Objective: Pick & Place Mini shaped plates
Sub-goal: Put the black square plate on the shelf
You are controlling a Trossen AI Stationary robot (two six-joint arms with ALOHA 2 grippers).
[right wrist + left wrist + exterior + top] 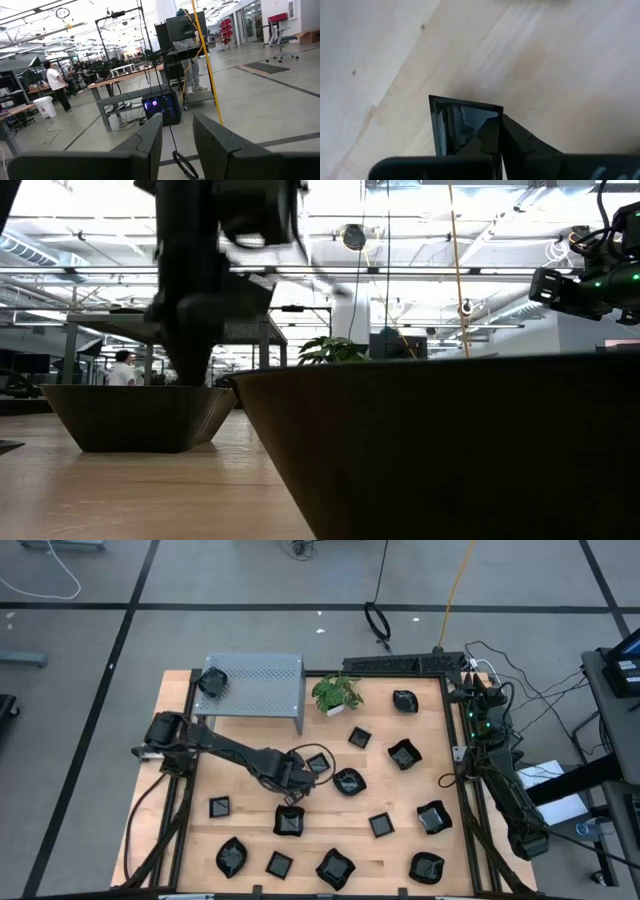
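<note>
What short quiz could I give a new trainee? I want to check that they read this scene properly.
1. True or false: the right gripper holds a plate.
2. What sits on the grey stand? A: a plant. B: a black plate. C: nothing.
3. Which gripper grips the square plate?
Key: 1 false, it is open and empty. 2 B. 3 the left gripper.

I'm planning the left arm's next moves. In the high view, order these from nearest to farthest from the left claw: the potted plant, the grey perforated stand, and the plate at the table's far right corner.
1. Grey stand, far left; nearer than the plant.
2. Potted plant, beyond the left claw, near the far edge's middle.
3. Corner plate, far right, clearly farthest.
</note>
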